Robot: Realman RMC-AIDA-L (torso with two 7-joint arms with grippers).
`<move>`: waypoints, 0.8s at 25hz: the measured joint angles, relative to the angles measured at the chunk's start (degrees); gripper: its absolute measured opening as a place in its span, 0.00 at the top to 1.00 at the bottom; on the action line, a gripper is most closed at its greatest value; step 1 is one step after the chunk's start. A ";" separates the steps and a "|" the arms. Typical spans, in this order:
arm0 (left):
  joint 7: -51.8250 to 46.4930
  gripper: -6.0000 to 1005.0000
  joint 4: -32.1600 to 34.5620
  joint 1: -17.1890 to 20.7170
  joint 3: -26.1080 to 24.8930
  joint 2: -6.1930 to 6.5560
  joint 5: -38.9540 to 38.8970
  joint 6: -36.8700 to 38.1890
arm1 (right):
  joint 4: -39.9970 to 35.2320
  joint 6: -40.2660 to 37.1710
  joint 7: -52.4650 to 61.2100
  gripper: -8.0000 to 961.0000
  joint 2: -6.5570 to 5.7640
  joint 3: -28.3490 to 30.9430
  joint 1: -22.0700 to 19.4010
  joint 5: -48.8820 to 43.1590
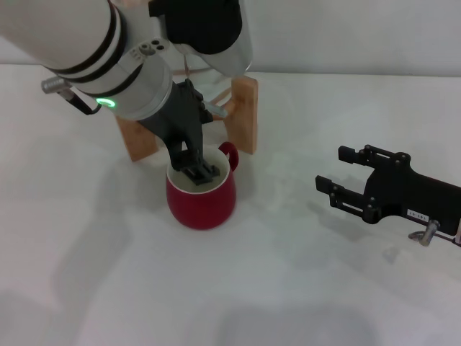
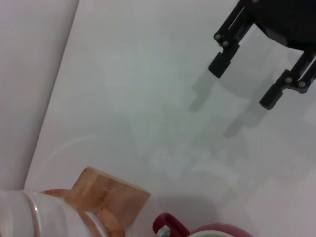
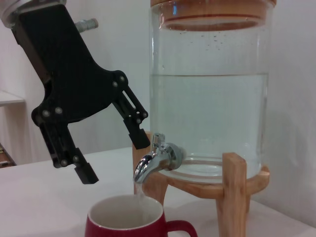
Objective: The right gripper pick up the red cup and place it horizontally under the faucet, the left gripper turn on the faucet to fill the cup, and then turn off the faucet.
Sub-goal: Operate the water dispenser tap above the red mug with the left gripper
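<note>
On my left side, my left gripper (image 1: 196, 167) hangs above the mouth of the red cup (image 1: 201, 196), its fingers spread apart. From the right wrist view one fingertip sits just beside the lever of the faucet (image 3: 157, 160), though I cannot tell whether it touches. A thin stream seems to run from the spout down into the cup, faint enough that I hold that loosely. The red cup stands upright on the white surface (image 1: 288, 288), directly under the faucet, handle toward the wooden stand (image 1: 245, 112) that carries the clear water jar (image 3: 210, 89). Well apart to the right, my right gripper (image 1: 337, 170) hovers over the surface, fingers spread and holding nothing.
</note>
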 joint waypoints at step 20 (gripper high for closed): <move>0.04 0.19 -3.82 -2.71 0.13 0.00 0.77 1.76 | -0.01 0.08 0.00 0.34 -0.01 0.58 0.00 0.00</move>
